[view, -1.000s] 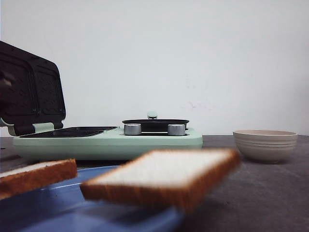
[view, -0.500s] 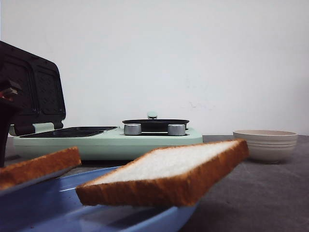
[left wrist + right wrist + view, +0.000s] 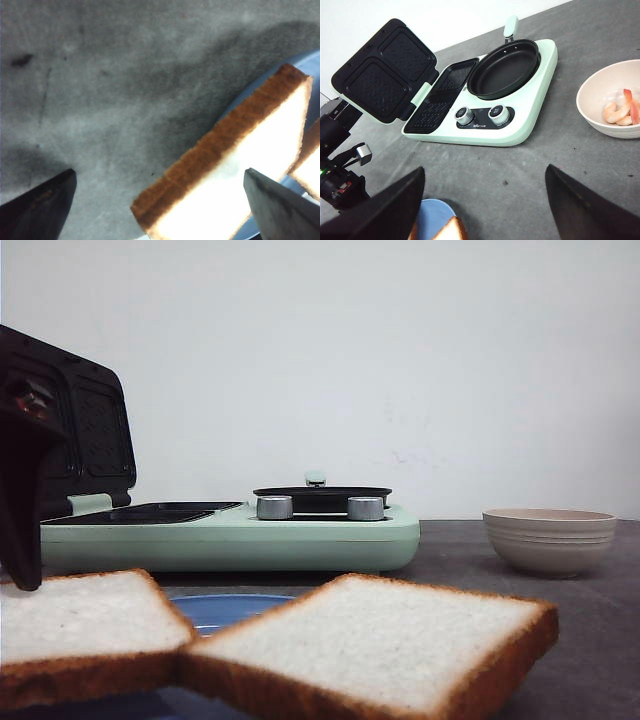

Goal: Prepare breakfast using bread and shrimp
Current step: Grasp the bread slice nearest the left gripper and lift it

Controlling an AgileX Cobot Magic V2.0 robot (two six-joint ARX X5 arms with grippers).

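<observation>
On the desk (image 3: 590,640), in the front view, two slices of bread lie on a blue plate (image 3: 225,608) at the near edge: the left slice (image 3: 75,625) and the right slice (image 3: 375,640), touching at a corner. Behind them sits a mint-green breakfast maker (image 3: 230,535) with its lid (image 3: 75,430) raised, and a beige bowl (image 3: 550,538) toward the right edge. The left arm (image 3: 20,490) hangs dark at the left.

In the left wrist view, the left gripper (image 3: 160,200) is spread wide, straddling the left slice's crust edge without touching it.

In the right wrist view, the right gripper (image 3: 485,200) is spread, grasping nothing, above the desk; shrimp (image 3: 619,111) lie in the bowl.
</observation>
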